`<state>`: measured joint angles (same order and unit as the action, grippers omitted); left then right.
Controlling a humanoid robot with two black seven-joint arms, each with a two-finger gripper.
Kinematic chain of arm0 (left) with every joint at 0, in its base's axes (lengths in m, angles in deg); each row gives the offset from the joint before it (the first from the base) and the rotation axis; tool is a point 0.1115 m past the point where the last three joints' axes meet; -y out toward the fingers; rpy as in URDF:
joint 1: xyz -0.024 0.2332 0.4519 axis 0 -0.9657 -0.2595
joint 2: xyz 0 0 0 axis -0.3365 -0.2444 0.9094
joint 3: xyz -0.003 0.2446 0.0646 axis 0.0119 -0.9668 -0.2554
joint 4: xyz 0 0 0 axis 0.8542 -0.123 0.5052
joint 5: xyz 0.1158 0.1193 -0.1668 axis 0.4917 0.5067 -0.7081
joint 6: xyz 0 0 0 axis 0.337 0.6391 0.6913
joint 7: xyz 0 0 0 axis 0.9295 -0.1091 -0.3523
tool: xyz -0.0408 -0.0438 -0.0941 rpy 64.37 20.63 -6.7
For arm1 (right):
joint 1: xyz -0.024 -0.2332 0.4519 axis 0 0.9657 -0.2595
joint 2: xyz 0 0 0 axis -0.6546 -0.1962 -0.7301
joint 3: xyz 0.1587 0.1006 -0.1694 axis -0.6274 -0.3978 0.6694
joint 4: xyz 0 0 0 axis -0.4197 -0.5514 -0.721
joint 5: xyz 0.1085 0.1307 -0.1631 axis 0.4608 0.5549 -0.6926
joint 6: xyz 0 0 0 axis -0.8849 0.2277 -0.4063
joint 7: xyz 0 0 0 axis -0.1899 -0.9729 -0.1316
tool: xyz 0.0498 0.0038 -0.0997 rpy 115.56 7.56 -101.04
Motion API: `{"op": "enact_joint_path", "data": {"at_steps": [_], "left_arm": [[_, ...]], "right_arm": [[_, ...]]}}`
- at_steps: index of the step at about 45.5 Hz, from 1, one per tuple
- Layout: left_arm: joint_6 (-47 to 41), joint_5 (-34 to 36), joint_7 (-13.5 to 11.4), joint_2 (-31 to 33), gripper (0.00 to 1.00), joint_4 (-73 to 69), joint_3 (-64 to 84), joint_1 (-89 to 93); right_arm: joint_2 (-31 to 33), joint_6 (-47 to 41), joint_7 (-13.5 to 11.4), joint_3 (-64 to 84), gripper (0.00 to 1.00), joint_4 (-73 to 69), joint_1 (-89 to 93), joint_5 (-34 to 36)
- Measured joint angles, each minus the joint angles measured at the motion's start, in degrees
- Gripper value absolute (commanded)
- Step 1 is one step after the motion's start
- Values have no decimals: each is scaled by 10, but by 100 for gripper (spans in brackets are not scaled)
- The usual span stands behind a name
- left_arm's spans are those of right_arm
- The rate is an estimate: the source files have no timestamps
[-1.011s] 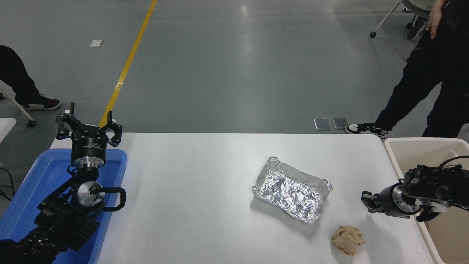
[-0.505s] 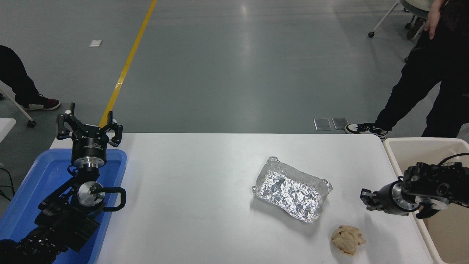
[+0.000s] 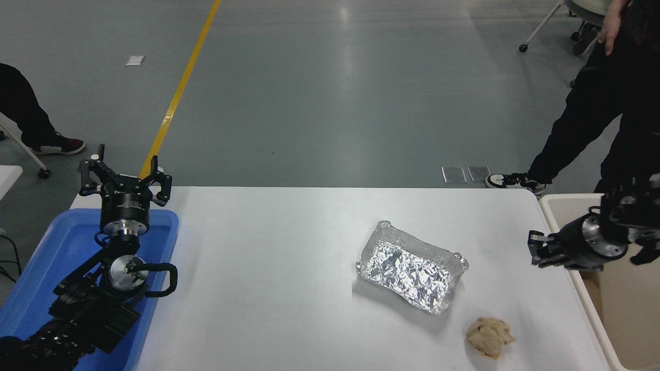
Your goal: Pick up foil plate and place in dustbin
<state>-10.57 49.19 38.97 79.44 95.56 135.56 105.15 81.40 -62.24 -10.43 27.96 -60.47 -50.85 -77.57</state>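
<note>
The foil plate, a shiny crinkled silver tray, lies empty on the white table, right of centre. The beige dustbin stands against the table's right edge. My right gripper hovers above the table's right edge beside the bin's rim, pointing down, about two gripper-lengths from the plate. Its fingers are opening and hold nothing. My left gripper is parked open over the blue tray at the lower left.
A crumpled tan paper wad lies near the front edge, below the plate. A blue plastic tray sits at the left. A person in black stands beyond the far right corner; another person's leg shows at the far left.
My right gripper has risen and drawn back to the right, toward the far side next to the bin's rim. The plate, wad and left arm have not moved.
</note>
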Motion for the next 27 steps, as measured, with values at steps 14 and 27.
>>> {"op": "enact_joint_path", "data": {"at_steps": [14, 27], "left_arm": [[0, 0, 0, 0, 99, 0, 0, 0], [0, 0, 0, 0, 99, 0, 0, 0]], "right_arm": [[-25, -98, -10, 135, 100, -130, -254, 3], [-136, -138, -10, 171, 100, -196, -389, 67]]}}
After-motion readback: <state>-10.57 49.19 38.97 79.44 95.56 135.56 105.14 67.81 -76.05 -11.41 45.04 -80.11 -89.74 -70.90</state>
